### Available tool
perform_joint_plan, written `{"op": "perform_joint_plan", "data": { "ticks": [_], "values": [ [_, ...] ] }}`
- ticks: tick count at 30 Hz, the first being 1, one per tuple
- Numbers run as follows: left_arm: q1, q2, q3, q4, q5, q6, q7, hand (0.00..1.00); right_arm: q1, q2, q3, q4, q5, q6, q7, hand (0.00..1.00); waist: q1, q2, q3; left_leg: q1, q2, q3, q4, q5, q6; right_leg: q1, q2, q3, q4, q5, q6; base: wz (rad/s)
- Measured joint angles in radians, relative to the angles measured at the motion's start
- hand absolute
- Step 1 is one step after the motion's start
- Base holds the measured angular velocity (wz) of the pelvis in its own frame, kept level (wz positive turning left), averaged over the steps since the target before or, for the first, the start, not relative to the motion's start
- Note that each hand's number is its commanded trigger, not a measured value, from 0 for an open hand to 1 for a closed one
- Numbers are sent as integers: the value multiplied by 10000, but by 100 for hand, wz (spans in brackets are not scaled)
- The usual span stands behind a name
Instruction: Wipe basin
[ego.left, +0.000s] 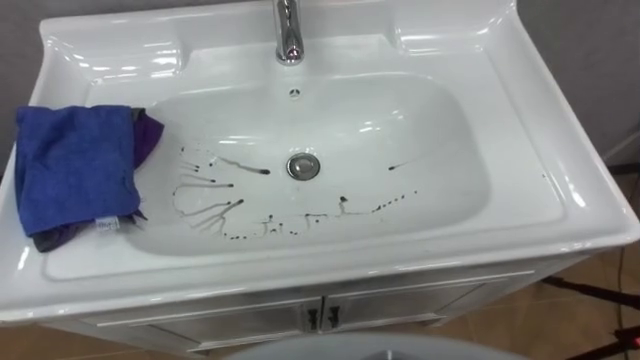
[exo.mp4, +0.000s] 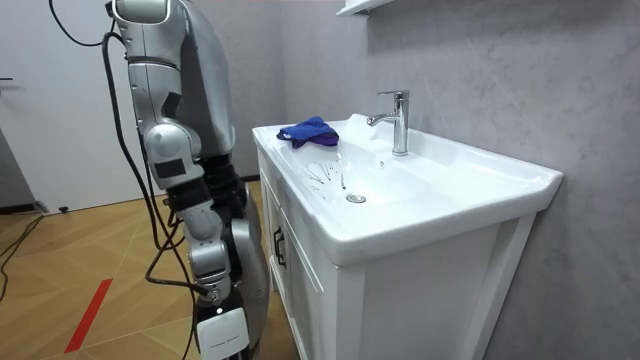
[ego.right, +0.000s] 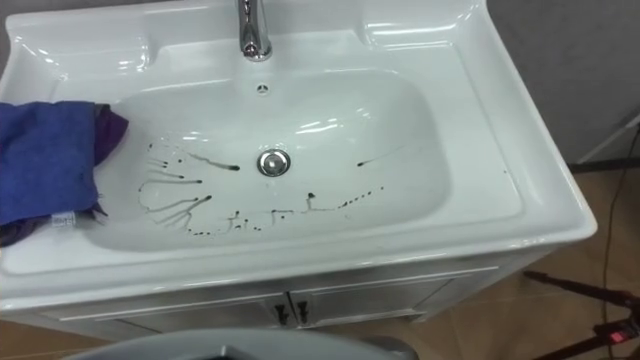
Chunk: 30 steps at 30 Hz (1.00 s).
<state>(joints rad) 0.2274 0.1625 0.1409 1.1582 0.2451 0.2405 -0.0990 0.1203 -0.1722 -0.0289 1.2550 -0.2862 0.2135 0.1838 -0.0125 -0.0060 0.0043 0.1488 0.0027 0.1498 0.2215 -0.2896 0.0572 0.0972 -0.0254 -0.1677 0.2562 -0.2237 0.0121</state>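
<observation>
Left eye view
- Basin: white, glossy, spread across most of the frame, bowl at centre.
- Cloth: blue, bunched over a darker purple layer, on the ledge at frame left. Inner edge drooping over the bowl's left wall; small white label at its lower edge.
- Streaks: dark lines and drops in the lower left and lower centre of the bowl, a few more right of the drain.
- Tap: chrome, top centre.

Right eye view
- Cloth: at the left edge, partly cut off by the frame.
- Streaks: lower left of the bowl, just beside the cloth's inner edge.

Room view
- Stance: upright at the cabinet front, frame left.
- Right hand: hanging low at lower left, well apart from the cloth. Open or closed: cannot tell.
- Cloth: far end of the basin top, upper centre.

Handling (judged)
- Cloth: soft, light, limp, apt to fold and trail.
- Hold: from above at the bunched middle, pinching through both layers.
- Basin: hard and slick, so easy sliding, but firm flat pressure needed on the streaks.
- Progress: wiping not yet begun.
</observation>
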Motion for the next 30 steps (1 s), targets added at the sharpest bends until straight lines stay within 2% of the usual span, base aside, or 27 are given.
{"op": "perform_joint_plan", "data": {
  "ticks": [4, 9, 12, 16, 19, 22, 24, 28, 30],
  "values": [
    [48, -6, 187, 3, -173, 8, 298, 0, -4, 0, -3, 68, -14, 9, -78, 0, 135, -2, -8, 30, -12, -85, 4, 0, 0, 92, -8, -72, -38, 0, 0, 7],
    [136, -65, 800, 4, -199, 8, 541, 0, -18, -9, -36, 95, -21, 55, -151, 0, 316, 23, -24, 36, -21, -234, 7, 3, -4, 302, -22, -290, -190, 1, 0, 11],
    [259, -83, 1234, 10, -784, -49, 765, 0, -26, -46, -263, 112, -24, -30, -199, 0, 449, 59, -27, 57, -48, -484, 32, 18, -24, 425, -34, -479, -204, -1, 1, 21],
    [566, -81, 1946, 46, -1380, -112, 986, 0, -222, -367, -780, 203, 8, -170, -213, 0, 520, 129, -14, 92, -110, -776, 31, 31, -34, 566, -98, -728, -205, -53, 13, 20],
    [607, -80, 2402, 170, -1733, -300, 1208, 0, -232, -488, -802, 202, 71, -209, -216, 0, 796, 122, -12, 93, -152, -922, 49, 34, -39, 608, -151, -923, -204, -127, 5, 17],
    [590, -75, 2525, 288, -1766, -472, 1375, 0, -235, -496, -801, 194, 57, -232, -200, 0, 961, 90, -15, -175, -231, -1246, 195, 50, -49, 585, -236, -1252, -197, -205, -2, 31],
    [611, -62, 2925, 339, -1763, -521, 1397, 0, -232, -535, -809, 198, 51, -247, -193, 0, 1062, 59, -21, -270, -333, -1546, 175, 141, -50, 545, -328, -1468, -183, -305, 32, 41],
    [694, -16, 3323, 172, -1764, -533, 1813, 0, -348, -607, -813, 196, 54, -402, -307, 0, 1423, 11, -39, -338, -351, -1670, 175, 226, -102, 453, -433, -1636, -97, -387, -8, 15],
    [802, -23, 3530, -185, -1731, -657, 2284, 0, -306, -615, -811, 203, 52, -448, -458, 0, 1672, -50, -36, -410, -355, -1747, 216, 255, -128, 405, -451, -1704, -41, -463, -57, 12]
  ]
}}
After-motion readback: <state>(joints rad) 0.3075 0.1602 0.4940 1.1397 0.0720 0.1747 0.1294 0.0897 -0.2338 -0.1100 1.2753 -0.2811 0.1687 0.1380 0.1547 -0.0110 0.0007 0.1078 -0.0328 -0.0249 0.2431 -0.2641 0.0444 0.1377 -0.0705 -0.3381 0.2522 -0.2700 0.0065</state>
